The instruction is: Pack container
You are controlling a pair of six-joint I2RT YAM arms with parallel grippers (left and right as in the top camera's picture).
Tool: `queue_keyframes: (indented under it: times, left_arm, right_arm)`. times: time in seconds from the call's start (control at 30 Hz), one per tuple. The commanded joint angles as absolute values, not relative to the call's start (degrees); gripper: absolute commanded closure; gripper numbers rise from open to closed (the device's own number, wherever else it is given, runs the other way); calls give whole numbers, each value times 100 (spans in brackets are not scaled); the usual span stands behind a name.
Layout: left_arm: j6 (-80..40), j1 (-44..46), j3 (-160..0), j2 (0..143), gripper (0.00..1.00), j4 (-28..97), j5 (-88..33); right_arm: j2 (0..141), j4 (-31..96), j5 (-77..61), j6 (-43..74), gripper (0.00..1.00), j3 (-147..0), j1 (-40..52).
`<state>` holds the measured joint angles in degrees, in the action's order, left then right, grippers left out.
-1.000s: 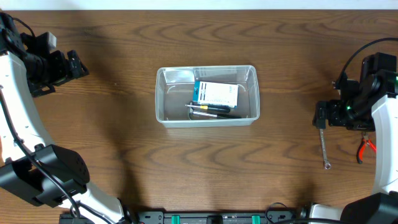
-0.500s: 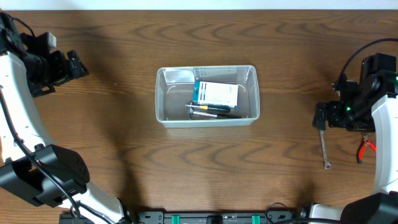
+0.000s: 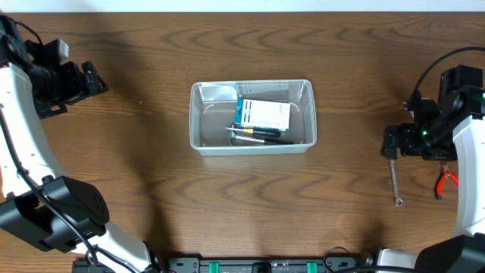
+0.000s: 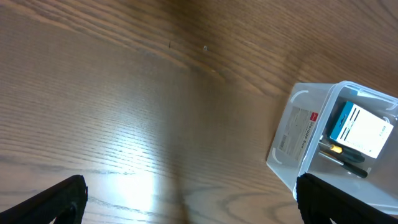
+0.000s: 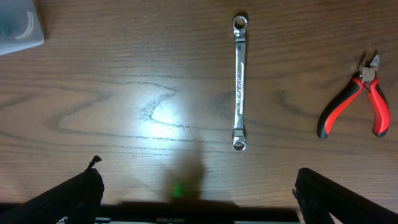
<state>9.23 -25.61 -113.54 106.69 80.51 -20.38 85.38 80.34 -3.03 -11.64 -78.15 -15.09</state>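
Fingertips of the right gripper point(image 5: 198, 198) showed only as two dark corners at the bottom edge of its wrist view. They were far apart, so the jaws stood wide open and held nothing.

Just ahead of them, on the brown wooden table point(image 3: 151, 152), lay the slim silver metal wrench point(image 5: 239, 81) with a ring at each end. Its long axis pointed straight away from the gripper and crossed the line between the two fingers. I judged that the jaws could close across the shaft without turning.

Red-handled pliers point(image 5: 356, 111) lay a little farther to one side, apart from the wrench. From above, one end of the wrench point(image 3: 395, 182) disappeared under the gripper point(image 3: 390, 142), and the arm cut off part of the pliers point(image 3: 447, 180).

Farther away, in the middle of the table, stood the shallow, rectangular clear plastic container point(image 3: 251, 83), well apart from the wrench. Only one rounded corner point(image 5: 17, 28) of it reached into the right wrist view. It held a blue-and-white box point(image 3: 261, 114) and some black-handled tools point(image 3: 258, 133), partly under the box, so I could not tell what they were.

Farthest of all, the left gripper point(image 3: 91, 79) hung at the other side of the table, also open and empty point(image 4: 186, 205). The right arm was clearly nearer to the wrench.
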Motion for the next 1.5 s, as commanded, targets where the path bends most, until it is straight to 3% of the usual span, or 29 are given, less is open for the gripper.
queue_keyframes:
  times: [0.0, 1.47]
  left_arm:
    - [956, -2558, -11347, 10726, 2, 8049, -1990]
    - [956, -2556, -11347, 10726, 2, 8049, -1990]
  right_arm:
    - [8536, 8031, -279, -1251, 1, -7819, -1531]
    - [8536, 7955, -117, -1295, 1, -7819, -1531]
